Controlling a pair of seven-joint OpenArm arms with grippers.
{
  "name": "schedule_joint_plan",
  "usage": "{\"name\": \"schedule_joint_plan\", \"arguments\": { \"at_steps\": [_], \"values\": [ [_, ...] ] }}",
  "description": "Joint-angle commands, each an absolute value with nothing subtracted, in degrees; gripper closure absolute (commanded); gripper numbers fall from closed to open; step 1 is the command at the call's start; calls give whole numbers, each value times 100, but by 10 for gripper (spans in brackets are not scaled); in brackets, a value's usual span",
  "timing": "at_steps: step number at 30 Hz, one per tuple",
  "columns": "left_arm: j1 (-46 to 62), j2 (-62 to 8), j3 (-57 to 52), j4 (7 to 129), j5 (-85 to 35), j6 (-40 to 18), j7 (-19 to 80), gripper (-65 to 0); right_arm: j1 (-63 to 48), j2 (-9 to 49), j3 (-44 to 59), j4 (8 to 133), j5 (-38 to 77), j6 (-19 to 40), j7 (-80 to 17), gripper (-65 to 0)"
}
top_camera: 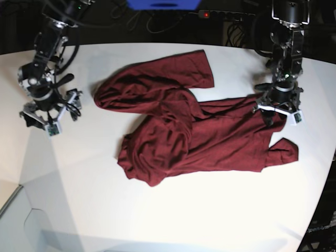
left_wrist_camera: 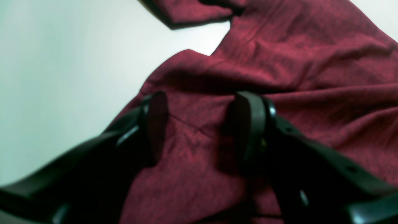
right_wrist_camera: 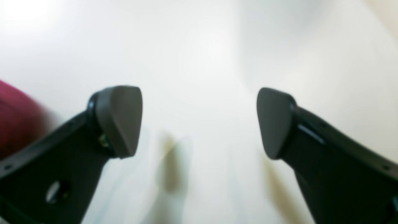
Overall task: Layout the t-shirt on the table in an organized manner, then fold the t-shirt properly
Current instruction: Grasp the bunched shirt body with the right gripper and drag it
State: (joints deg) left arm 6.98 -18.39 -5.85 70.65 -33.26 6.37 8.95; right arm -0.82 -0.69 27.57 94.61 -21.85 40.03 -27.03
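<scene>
- The left gripper (left_wrist_camera: 199,130) has its jaws spread apart, straddling a wrinkled stretch of the shirt (left_wrist_camera: 279,77). The cloth lies between the fingers (left_wrist_camera: 250,124) but is not pinched; I would guess they are poised to close on a fold.
- The right gripper (right_wrist_camera: 199,121) is also released, jaws wide, with only bare table (right_wrist_camera: 202,56) between them and a sliver of maroon off to one side.
- The shirt (top_camera: 194,131) lies crumpled in the middle of the table (top_camera: 157,220), one sleeve flung toward the back, the body bunched and doubled over itself. To my eye the laying-out is far from done.
- The left arm comes down steeply from the far edge, its gripper (top_camera: 278,107) set over the shirt's end, near a small flap. That seems a sensible spot for tugging the cloth flat.
- The right arm hangs well apart from the cloth, its gripper (top_camera: 46,113) pointed down over bare table, moving quickly.
</scene>
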Motion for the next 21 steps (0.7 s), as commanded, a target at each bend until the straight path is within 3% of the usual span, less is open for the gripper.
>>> {"name": "schedule_joint_plan", "arguments": {
  "at_steps": [1,7,11,16,21],
  "values": [
    [796,-1851,-558,7002,-3424,796,1525,-337,101,-127,2668,9596,-2132,4000,-2580,-585],
    [796,-1851,-549,6993,-3407,796,1543,-337,848,-875,2325,9411,-2132,4000,-2607,-582],
    [796,-1851,-576,6967,-3389,796,1552,-337,1156,-900,1947,8963,-2123,4000,-2615,-575],
    [796,-1851,-593,6967,-3380,796,1552,-337,1262,-900,1569,8505,-1543,4000,-2615,-494],
    [796,-1851,-593,6976,-3380,796,1552,-337,1455,-900,1429,8031,-1042,4000,-2607,-355]
  ]
}}
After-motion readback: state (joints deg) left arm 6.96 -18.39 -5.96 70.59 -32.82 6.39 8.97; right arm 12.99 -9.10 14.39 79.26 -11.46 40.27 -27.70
